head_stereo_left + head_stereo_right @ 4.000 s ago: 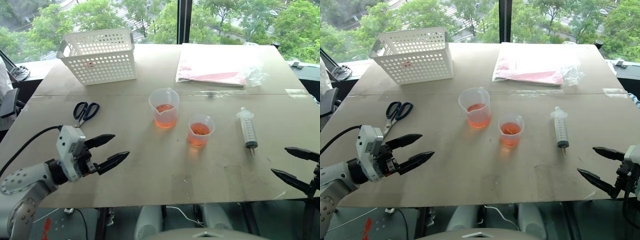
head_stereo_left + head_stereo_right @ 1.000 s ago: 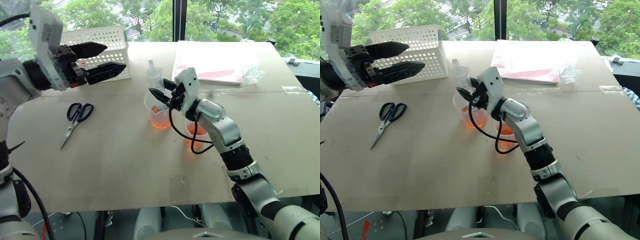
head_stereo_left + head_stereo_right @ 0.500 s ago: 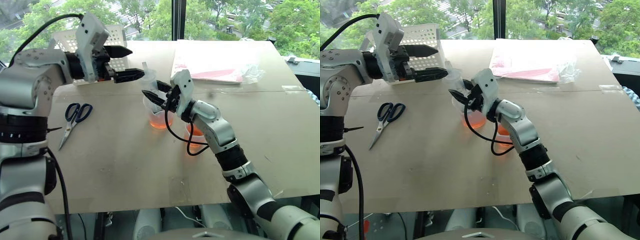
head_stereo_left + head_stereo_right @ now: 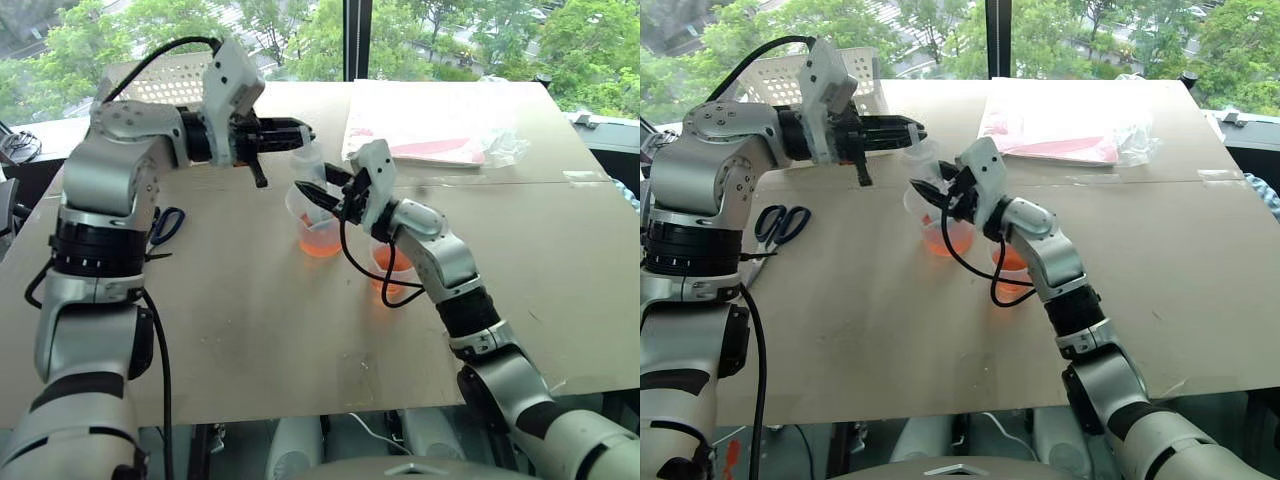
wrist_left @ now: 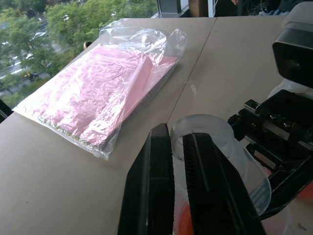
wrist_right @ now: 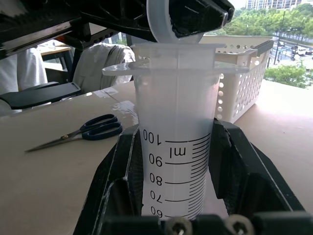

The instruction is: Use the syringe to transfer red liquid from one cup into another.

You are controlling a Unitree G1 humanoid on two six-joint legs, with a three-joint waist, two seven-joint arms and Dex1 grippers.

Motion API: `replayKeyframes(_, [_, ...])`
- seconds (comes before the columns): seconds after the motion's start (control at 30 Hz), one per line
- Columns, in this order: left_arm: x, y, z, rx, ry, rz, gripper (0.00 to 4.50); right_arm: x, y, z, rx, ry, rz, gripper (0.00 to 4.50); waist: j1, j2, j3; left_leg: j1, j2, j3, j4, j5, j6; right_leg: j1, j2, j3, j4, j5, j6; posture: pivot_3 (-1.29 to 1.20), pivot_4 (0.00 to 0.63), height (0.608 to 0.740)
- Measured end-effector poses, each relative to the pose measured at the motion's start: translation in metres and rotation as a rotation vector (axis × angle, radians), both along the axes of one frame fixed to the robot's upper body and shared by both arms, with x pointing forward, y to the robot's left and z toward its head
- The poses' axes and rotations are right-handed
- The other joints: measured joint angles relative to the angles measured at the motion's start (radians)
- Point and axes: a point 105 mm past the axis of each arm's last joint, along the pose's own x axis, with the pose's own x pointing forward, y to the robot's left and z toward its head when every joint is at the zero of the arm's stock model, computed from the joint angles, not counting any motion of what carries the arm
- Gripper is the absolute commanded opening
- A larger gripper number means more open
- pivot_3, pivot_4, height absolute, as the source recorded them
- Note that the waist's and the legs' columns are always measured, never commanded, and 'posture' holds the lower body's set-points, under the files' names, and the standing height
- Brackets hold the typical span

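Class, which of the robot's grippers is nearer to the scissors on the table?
Left. The left gripper is at the syringe top, on the side towards the scissors; the right gripper is farther away.

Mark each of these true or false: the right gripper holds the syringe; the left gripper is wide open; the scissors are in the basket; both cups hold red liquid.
1. The right gripper holds the syringe upright over the spouted beaker. True.
2. The left gripper is wide open. False: its fingers are closed on the plunger top.
3. The scissors lie in the white basket. False: they lie on the table.
4. The beaker and the smaller cup both hold red liquid. True.
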Motion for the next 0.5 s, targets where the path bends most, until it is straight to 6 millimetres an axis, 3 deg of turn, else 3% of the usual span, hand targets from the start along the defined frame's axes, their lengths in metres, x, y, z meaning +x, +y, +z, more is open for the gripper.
replayKeyframes(0.5, [0.0099,-0.0034,0.0060,-0.089,0.026,-0.017,0.00,0.0048,-0.0044,0.0066,-0.005,-0.016,-0.015,1.44,0.001,0.000,0.000,0.000,0.000,0.000,0.001,0.000,0.000,0.000,0.000,0.000,0.001,0.000,0.000,0.00,0.150,0.740])
